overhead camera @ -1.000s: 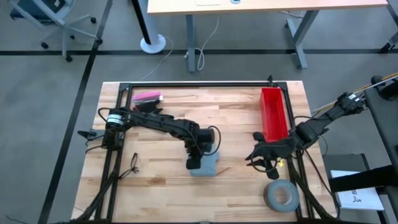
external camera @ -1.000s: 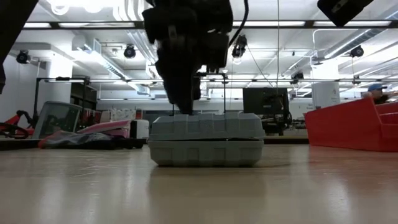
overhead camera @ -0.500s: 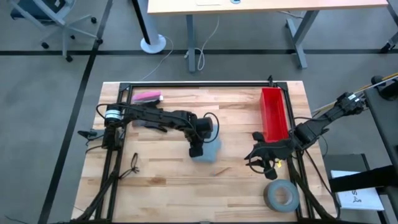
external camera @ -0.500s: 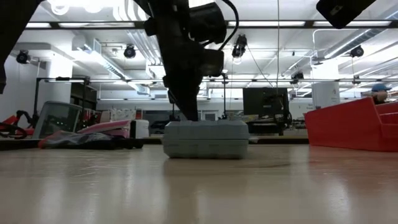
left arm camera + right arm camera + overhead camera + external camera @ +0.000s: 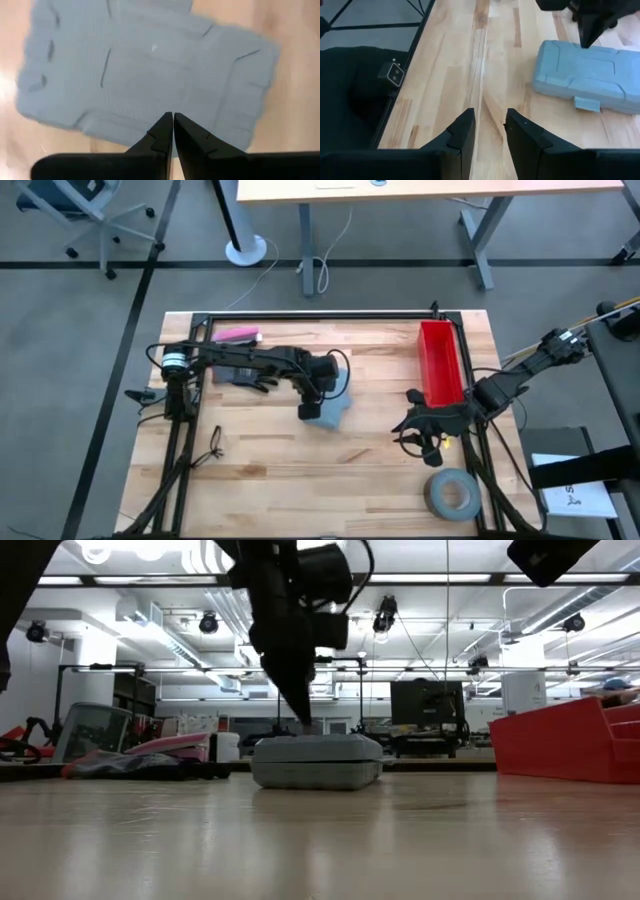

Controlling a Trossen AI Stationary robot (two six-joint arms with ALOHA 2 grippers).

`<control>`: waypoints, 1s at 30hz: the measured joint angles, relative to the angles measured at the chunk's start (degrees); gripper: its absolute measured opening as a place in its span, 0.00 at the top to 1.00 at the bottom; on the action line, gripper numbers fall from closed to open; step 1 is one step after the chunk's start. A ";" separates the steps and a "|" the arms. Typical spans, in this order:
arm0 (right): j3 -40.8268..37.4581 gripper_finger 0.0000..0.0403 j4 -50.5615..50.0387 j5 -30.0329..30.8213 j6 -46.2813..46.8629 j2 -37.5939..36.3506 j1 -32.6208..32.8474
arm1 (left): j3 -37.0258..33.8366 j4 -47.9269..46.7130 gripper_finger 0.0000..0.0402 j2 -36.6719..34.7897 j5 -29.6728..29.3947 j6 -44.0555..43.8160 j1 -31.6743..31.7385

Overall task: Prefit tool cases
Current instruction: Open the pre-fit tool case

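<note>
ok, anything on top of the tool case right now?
Nothing; the left tool is shut, its tips just above the closed tool case lid near one edge. The lid is bare. The case is closed, so its inside cannot be seen.

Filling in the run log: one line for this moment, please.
left gripper: shut, tips just above closed case | right gripper: open, empty, by red bin | case: flat mid-table

two dark, slim jointed arms with loose black cables; each gripper (image 5: 173,131) (image 5: 489,131) ends in matte black wedge-shaped fingers (stepped inner faces).
</note>
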 joint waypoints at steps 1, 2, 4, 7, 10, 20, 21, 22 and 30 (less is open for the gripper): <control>0.02 0.77 0.01 0.08 0.31 0.14 0.05 | 0.81 -0.56 0.95 0.06 -0.57 0.30 -0.11; 0.00 0.77 -0.02 0.53 0.38 0.38 0.26 | 1.80 -0.94 0.95 0.48 -0.99 0.59 -0.22; 0.00 0.77 0.11 2.28 0.28 0.96 0.75 | 3.95 -0.73 0.94 1.02 -1.03 1.30 -0.26; -0.02 0.77 0.71 3.51 0.15 0.97 1.56 | 6.93 -0.56 0.90 1.40 -1.03 2.72 -0.22; -0.02 0.78 0.72 4.59 0.58 -0.23 2.58 | 8.90 -0.53 0.86 1.94 -1.03 4.35 -0.22; 0.00 0.78 0.76 8.80 1.50 -0.51 4.25 | 10.68 2.33 0.79 7.85 -3.66 5.08 -0.22; 0.00 0.78 0.80 8.81 1.51 -0.27 4.25 | 10.66 3.16 0.80 8.28 -4.80 5.24 -0.22; 0.00 0.78 0.80 8.85 1.56 -0.04 4.25 | 10.66 4.64 0.80 8.41 -6.01 5.26 -0.19; 0.00 0.77 1.02 8.89 1.59 0.05 4.25 | 10.58 5.49 0.81 9.11 -18.50 5.63 1.19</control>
